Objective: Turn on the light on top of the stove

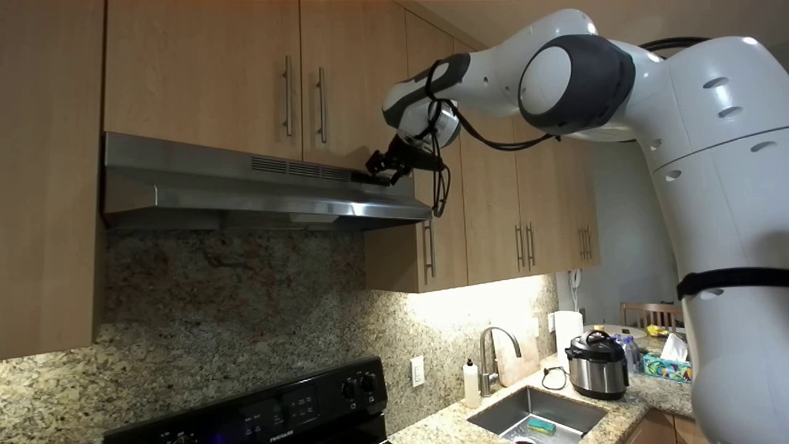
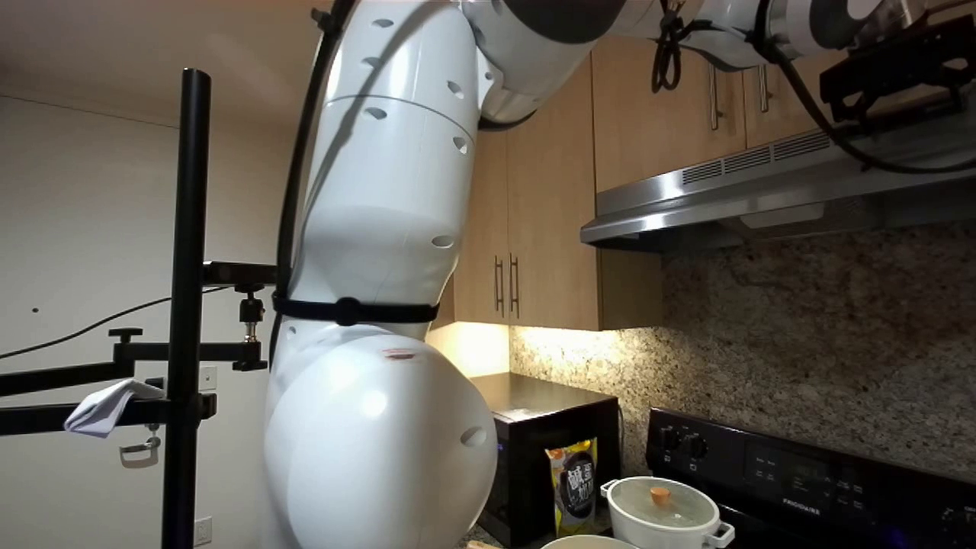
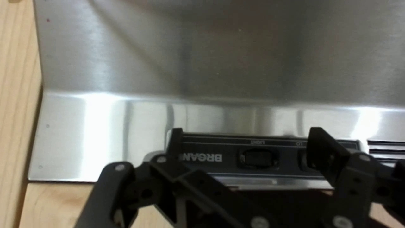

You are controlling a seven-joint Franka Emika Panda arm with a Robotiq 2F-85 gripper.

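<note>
In the wrist view, the black control panel point(image 3: 230, 160) of the range hood point(image 3: 202, 57) reads, upside down, BROAN, then LIGHT next to a dark switch point(image 3: 258, 157), and LO further along. FRIGIDAIRE stands on the back panel point(image 1: 265, 404) of the stove point(image 2: 812, 476) in both exterior views; smaller marks around it are illegible, as are the characters on a bag point(image 2: 576, 488).

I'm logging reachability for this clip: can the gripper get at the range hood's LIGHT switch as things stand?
Probably yes: the gripper stands open, and in the wrist view the LIGHT switch shows uncovered between its jaws. Pressing it would likely need them closed or shifted sideways first.
</note>
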